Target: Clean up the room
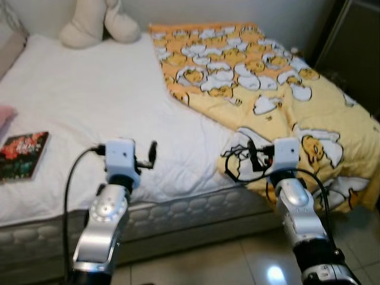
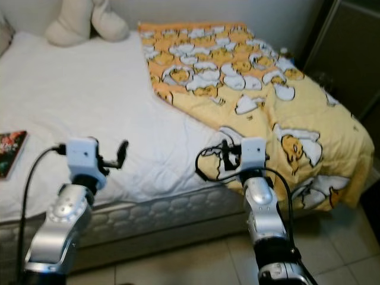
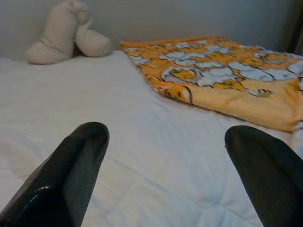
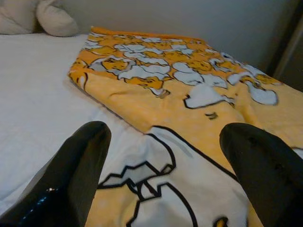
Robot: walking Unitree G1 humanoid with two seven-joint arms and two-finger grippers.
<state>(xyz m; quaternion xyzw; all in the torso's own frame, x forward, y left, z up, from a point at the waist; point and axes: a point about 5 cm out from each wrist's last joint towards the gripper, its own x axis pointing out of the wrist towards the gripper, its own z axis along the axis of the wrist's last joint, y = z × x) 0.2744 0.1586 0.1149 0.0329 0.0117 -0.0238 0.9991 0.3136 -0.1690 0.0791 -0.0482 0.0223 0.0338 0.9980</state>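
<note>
A yellow blanket (image 1: 255, 71) printed with white and orange cartoon figures covers the right half of a white bed (image 1: 89, 95) and hangs over its near right corner. A book (image 1: 22, 154) with a dark red cover lies near the bed's left front edge. My left gripper (image 3: 165, 137) is held over the front of the white sheet, open and holding nothing. My right gripper (image 4: 163, 137) hovers just above the blanket's near corner, also open, with nothing between its fingers. Both arms reach forward from the foot of the bed.
A beige plush pillow (image 1: 95, 24) rests at the head of the bed against the wall. A pink item (image 1: 5, 116) peeks in at the left edge. A dark cabinet (image 1: 356, 53) stands at the right. Glossy floor tiles (image 1: 225, 261) lie below the mattress edge.
</note>
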